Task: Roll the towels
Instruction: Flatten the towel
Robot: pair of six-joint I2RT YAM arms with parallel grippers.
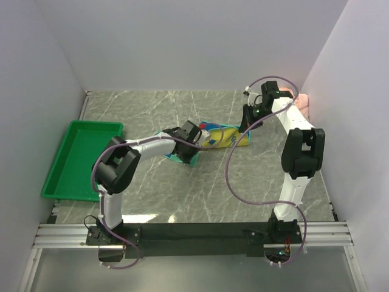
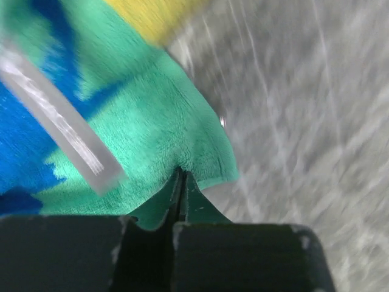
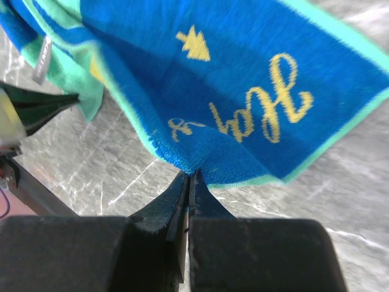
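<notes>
The teal and blue towel [image 1: 217,137] with yellow lettering lies stretched between both grippers in the middle of the table. My left gripper [image 1: 193,142] is shut on its teal edge [image 2: 182,146], the fingertips pinching the hem [image 2: 180,173]. A white tag [image 2: 61,128] runs across the cloth. My right gripper [image 1: 245,129] is shut on the blue edge [image 3: 243,79], its tips closed [image 3: 189,175] on the fabric well above the marble. A pale pink towel [image 1: 302,103] shows at the far right by the wall, mostly hidden behind the right arm.
A green plastic tray [image 1: 73,161] stands at the left edge of the marble table [image 1: 182,194]. White walls close in the left, back and right sides. The right arm's purple cable [image 1: 231,176] loops over the table.
</notes>
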